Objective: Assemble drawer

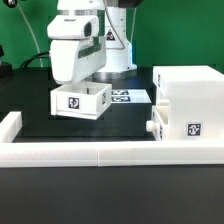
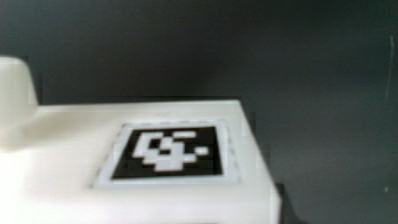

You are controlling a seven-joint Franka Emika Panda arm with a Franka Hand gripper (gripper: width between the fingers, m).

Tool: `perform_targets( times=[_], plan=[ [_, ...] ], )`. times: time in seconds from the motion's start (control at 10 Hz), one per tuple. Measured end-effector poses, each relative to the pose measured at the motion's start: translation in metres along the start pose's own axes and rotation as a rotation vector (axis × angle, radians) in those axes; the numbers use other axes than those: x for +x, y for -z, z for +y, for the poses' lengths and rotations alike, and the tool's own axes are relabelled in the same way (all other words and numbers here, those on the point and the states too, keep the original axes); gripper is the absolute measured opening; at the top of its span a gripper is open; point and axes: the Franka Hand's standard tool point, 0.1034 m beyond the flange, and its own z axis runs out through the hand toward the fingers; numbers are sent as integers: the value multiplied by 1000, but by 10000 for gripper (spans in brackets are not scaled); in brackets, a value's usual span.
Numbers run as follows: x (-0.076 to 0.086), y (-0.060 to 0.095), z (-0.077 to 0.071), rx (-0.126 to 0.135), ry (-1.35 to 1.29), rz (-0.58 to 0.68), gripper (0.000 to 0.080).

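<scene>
A small white tray point(image 1: 80, 101) with a black-and-white tag on its front is held just above the dark table left of centre in the exterior view. My gripper point(image 1: 80, 84) is right on it, with the fingers hidden at its rim, and it looks shut on the tray's wall. In the wrist view the tray's tagged wall point(image 2: 169, 150) fills the near field, very close and blurred. The tall white casing point(image 1: 188, 95) stands at the exterior view's right. A second tray sits partly inside it, with its knob point(image 1: 150, 128) sticking out.
A long low white rail point(image 1: 100, 152) runs along the front, with a short arm at the exterior view's left point(image 1: 10, 125). The marker board point(image 1: 128, 97) lies flat behind the tray, by the arm's base. Dark table shows beside the tray in the wrist view point(image 2: 320, 90).
</scene>
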Motion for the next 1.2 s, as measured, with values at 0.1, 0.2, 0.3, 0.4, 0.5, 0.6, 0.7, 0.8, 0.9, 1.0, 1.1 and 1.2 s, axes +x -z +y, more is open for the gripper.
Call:
perform_targets(
  times=[0.1,0.2,0.3,0.4,0.5,0.6,0.7,0.8,0.9,1.0,1.1,1.2],
  plan=[
    [5,4,7,26,31,-8,42],
    [14,12,20,40,35,-10,42],
    [24,17,29,44,41,-11,42],
    [28,19,33,45,43,-11,42],
    [26,17,31,47,39,-11,42],
    [26,17,31,48,39,-11,42],
    [26,17,31,48,39,-11,42],
    [26,17,31,48,38,-11,42],
    [26,17,31,49,39,-11,42],
    [30,18,33,64,52,-12,42],
    [39,21,40,70,64,-10,42],
    [50,22,48,72,79,-5,42]
  ],
)
